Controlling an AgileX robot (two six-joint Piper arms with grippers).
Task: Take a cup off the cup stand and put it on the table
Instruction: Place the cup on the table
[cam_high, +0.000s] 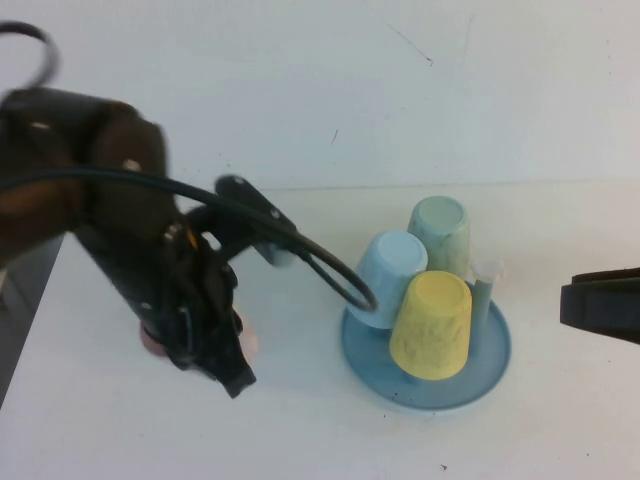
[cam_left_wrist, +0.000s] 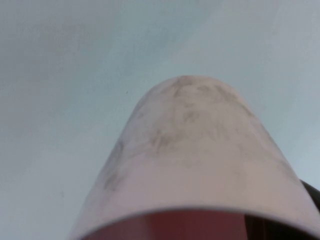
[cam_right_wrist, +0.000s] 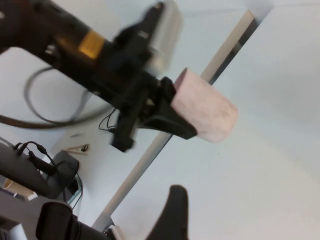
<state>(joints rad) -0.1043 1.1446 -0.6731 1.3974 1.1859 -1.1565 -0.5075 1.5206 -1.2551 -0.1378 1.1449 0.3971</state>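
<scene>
The left tool (cam_high: 225, 355) grips the pink cup (cam_right_wrist: 204, 106) well above the tabletop (cam_high: 90, 420), at nine o'clock from the cup stand (cam_high: 425, 385); released tilted, it could roll; the right tool (cam_high: 600, 305) waits open.

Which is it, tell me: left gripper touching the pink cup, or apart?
Touching. In the right wrist view the left gripper clamps the pink cup, its black fingers on the cup's rim end.

Your left arm (cam_high: 120, 220) is black and bulky, with a thin black cable (cam_high: 300, 250) looping off its wrist and a yellow label (cam_right_wrist: 91, 44) plus a silver cylindrical part on the housing. Your left gripper (cam_high: 215, 350) has black fingers; your right gripper (cam_high: 600, 305) is also matte black.
</scene>
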